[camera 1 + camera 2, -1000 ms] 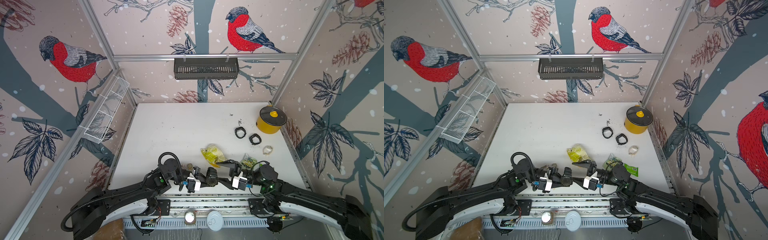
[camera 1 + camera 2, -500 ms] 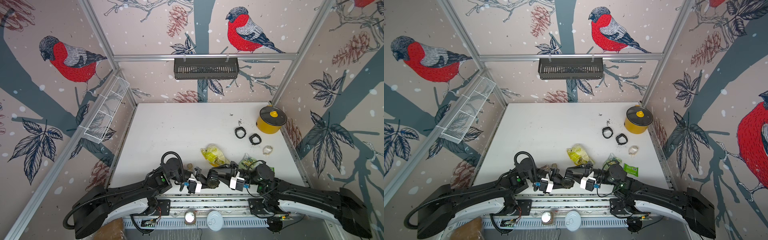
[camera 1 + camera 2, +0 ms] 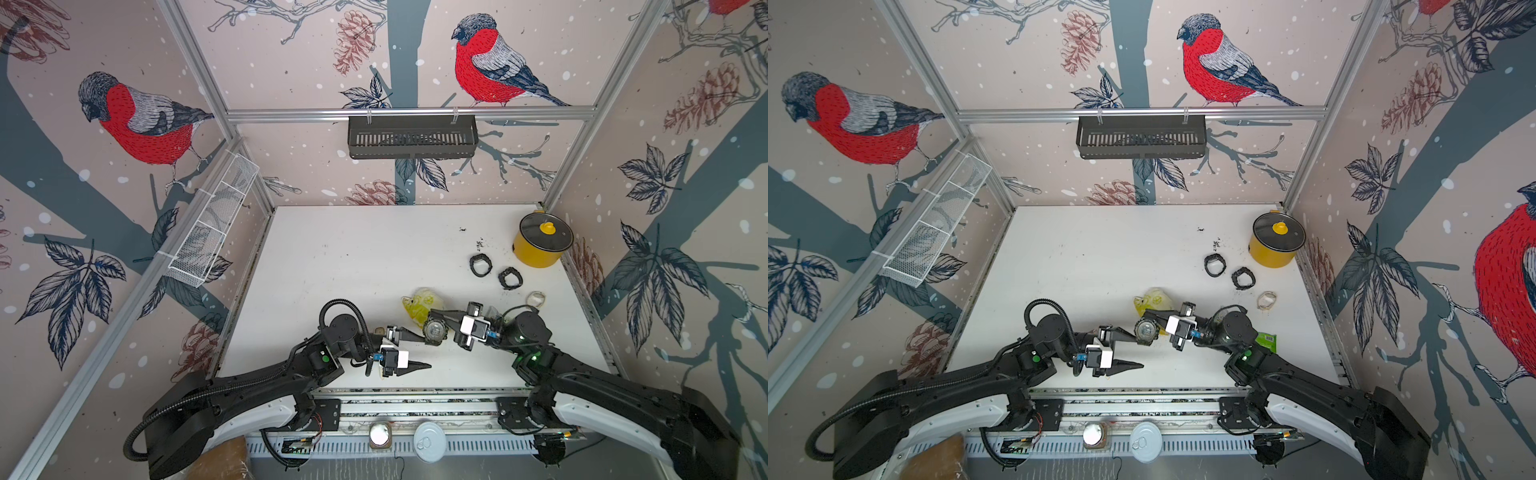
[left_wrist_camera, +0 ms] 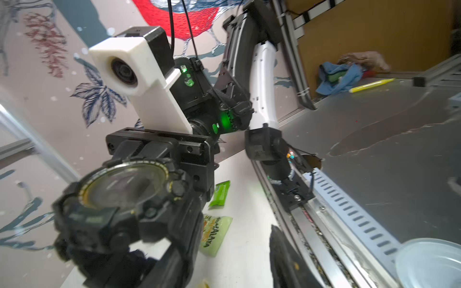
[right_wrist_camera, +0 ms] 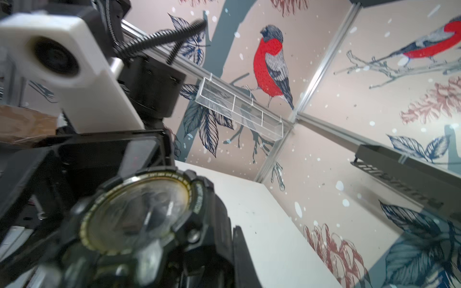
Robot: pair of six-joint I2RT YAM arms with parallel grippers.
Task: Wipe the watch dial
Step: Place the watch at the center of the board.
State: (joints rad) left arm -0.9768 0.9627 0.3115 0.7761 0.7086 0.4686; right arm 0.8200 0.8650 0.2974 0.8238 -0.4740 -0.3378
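White surface (image 3: 353,266): right pincer (image 3: 442,323) clamped on watch (image 3: 435,331), held above it near front edge. Left pincer (image 3: 425,352) jaws apart, one fingertip just beside watch.

White tabletop (image 3: 353,266) open at far left; yellow lidded pot (image 3: 540,245) and two black watches (image 3: 481,264) block the far right.

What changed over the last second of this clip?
The right gripper moved in and shut on the watch. The left gripper, which had held it, opened and let go. The yellow pot and the black bands on the table stayed put.
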